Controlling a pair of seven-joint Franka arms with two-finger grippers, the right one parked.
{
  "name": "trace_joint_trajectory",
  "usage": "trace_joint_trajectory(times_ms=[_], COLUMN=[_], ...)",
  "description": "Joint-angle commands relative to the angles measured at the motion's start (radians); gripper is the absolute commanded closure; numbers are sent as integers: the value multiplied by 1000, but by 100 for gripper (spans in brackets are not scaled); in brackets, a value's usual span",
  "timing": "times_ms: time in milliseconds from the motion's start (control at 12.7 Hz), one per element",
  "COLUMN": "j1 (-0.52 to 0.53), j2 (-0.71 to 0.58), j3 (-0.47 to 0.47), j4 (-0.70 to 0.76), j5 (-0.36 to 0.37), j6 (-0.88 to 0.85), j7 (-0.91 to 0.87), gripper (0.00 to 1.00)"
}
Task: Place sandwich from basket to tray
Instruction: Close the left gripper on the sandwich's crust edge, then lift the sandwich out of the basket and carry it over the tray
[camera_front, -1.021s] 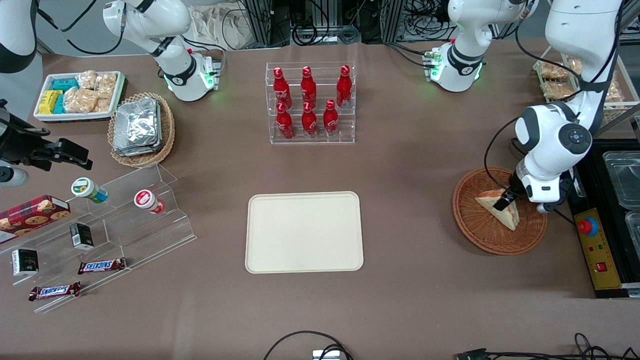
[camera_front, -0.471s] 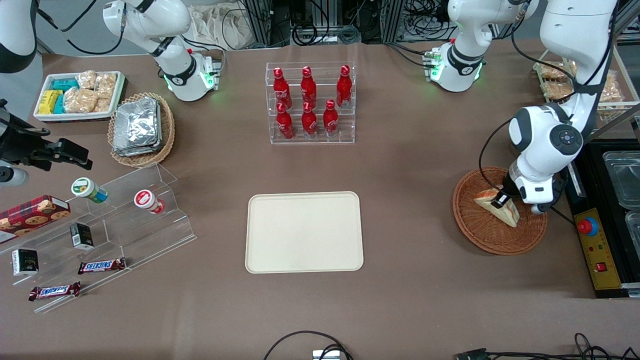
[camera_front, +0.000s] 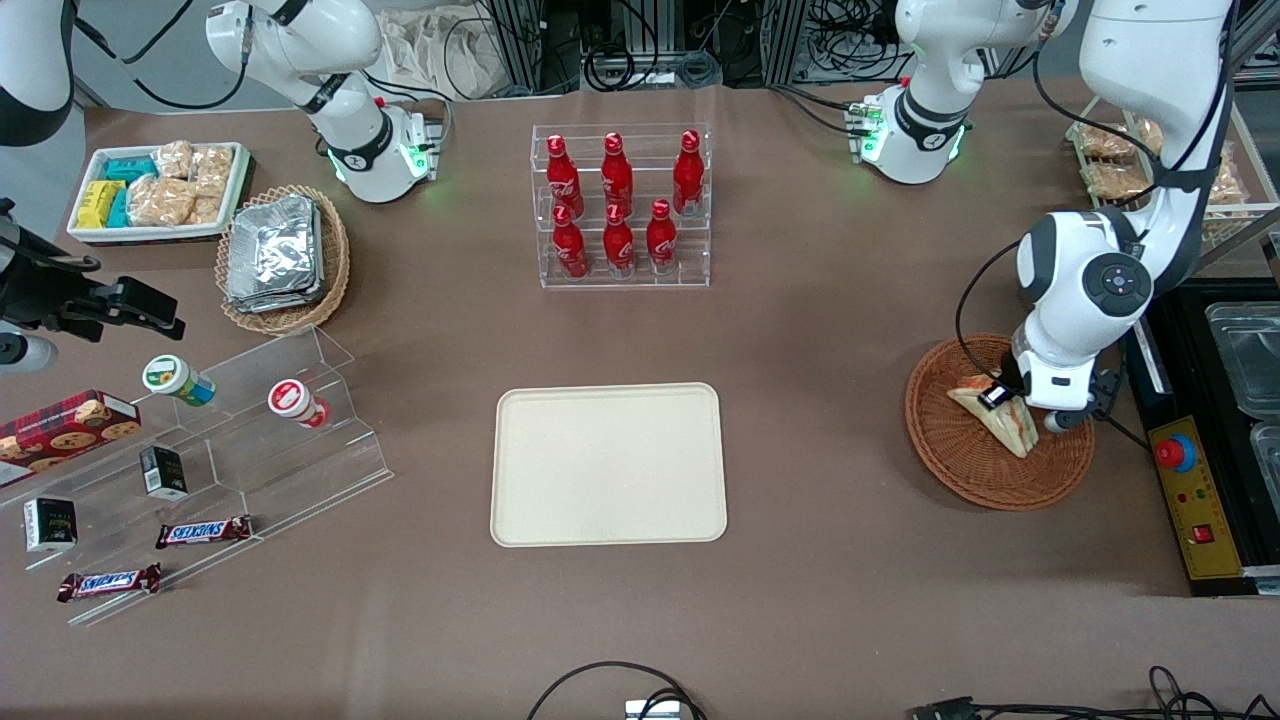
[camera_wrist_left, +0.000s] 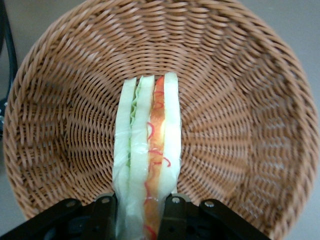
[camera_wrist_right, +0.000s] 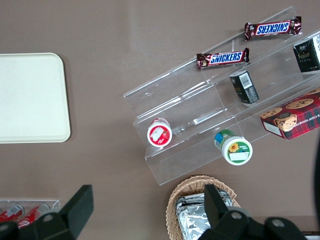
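Note:
The sandwich (camera_front: 1000, 420) (camera_wrist_left: 147, 150), a pale wedge with green and red-orange filling showing on its edge, stands on edge in the reddish-brown wicker basket (camera_front: 950, 450) (camera_wrist_left: 240, 100) toward the working arm's end of the table. My gripper (camera_front: 1005, 398) (camera_wrist_left: 138, 220) is down in the basket, shut on the sandwich, one black finger pressed against each bread face. The cream tray (camera_front: 608, 464) (camera_wrist_right: 30, 97) lies flat at the table's middle, with nothing on it.
A clear rack of red bottles (camera_front: 620, 205) stands farther from the front camera than the tray. A yellow control panel with a red button (camera_front: 1195, 480) lies beside the basket. Acrylic steps with snacks (camera_front: 200, 470) and a foil-packet basket (camera_front: 280, 255) sit toward the parked arm's end.
My gripper has closed inside the basket and taken the sandwich between the fingers.

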Motion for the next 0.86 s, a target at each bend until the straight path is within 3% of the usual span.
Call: trace_joint_trajectory(times_ms=[0, 236, 786], j1=[-14, -18, -19], j2=[-47, -37, 27], j3=[-30, -111, -341], j4=[111, 292, 541], j5=[15, 13, 7], j6=[-199, -412, -520], j7=[84, 187, 271], gripper=[76, 76, 70])
